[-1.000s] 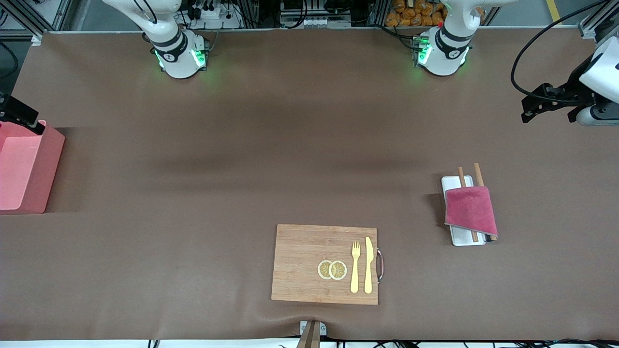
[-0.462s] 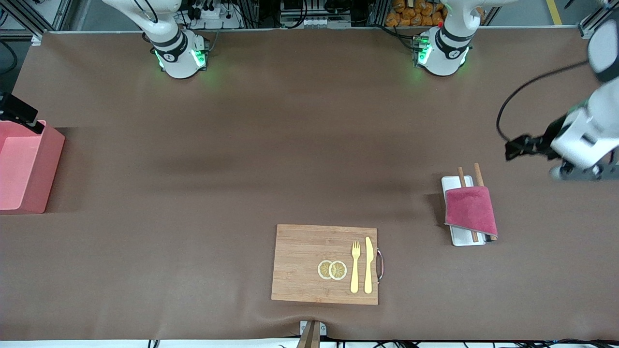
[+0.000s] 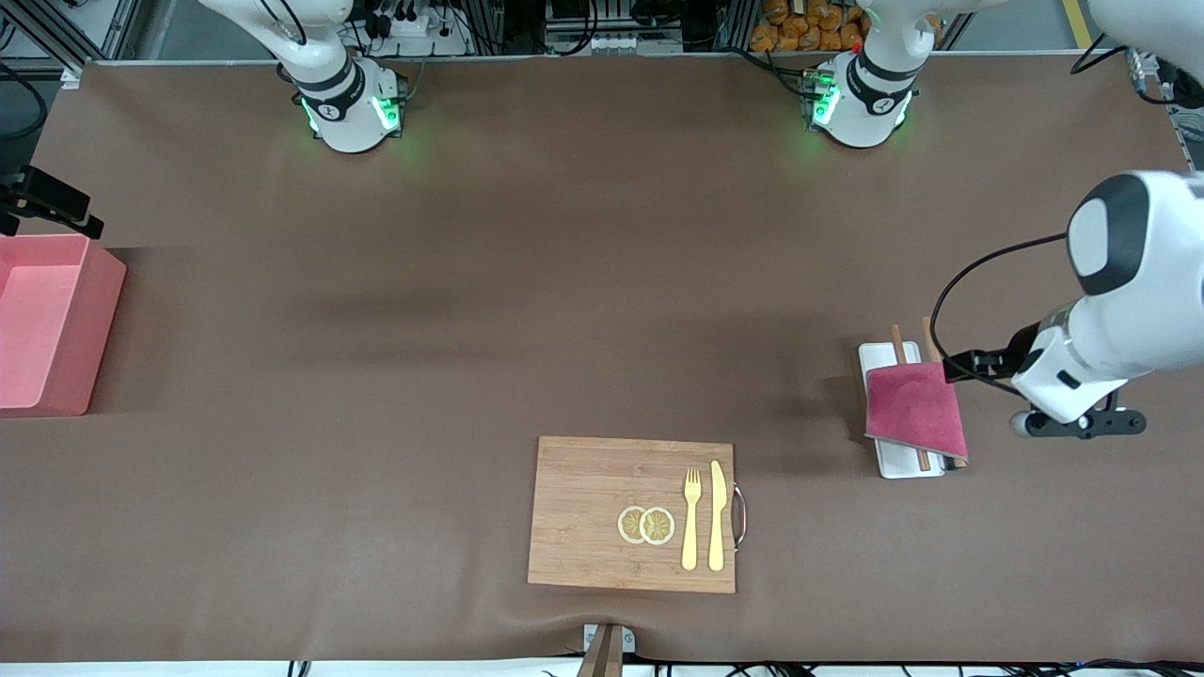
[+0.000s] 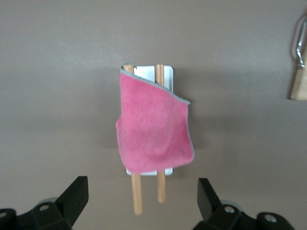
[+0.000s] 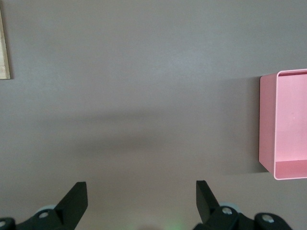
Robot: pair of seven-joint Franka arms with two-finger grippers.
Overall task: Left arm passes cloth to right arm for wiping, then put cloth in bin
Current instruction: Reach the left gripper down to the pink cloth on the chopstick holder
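The crimson-pink cloth [image 3: 915,409] lies draped over a narrow white tray [image 3: 905,465] and two wooden chopsticks [image 3: 897,340]. My left gripper [image 3: 952,368] is up in the air just beside the cloth's edge, toward the left arm's end of the table. In the left wrist view the cloth [image 4: 153,129] shows ahead of the open, empty left gripper [image 4: 142,201]. The salmon-pink bin [image 3: 42,324] stands at the right arm's end. My right gripper [image 3: 55,201] hangs by the bin; in the right wrist view it [image 5: 141,201] is open and empty, with the bin [image 5: 287,124] off to one side.
A wooden board [image 3: 602,489] with a metal handle lies near the front edge. It carries two lemon slices [image 3: 645,525], a yellow fork [image 3: 691,519] and a yellow knife [image 3: 717,515]. Both arm bases stand along the table's back edge.
The left arm has swung down and in from the table's end, bringing its gripper right beside the cloth. The right gripper has shifted slightly away from the bin's rim.
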